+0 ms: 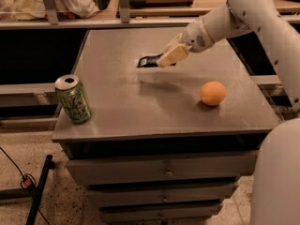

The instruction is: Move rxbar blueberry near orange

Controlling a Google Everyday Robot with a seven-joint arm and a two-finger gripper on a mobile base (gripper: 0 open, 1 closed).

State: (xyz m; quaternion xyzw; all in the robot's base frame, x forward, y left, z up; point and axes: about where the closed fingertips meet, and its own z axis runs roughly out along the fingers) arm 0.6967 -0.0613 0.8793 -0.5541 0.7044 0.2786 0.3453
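Dark rxbar blueberry (149,61), seemingly aloft in end effector (165,60); orange (213,93) apart.

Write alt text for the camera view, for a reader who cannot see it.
The robot's tool holds the rxbar blueberry clamped above the far middle of a grey table, casting a shadow beneath. The orange sits apart from it, toward the picture's right and nearer the camera; a green can stands at the near left corner.
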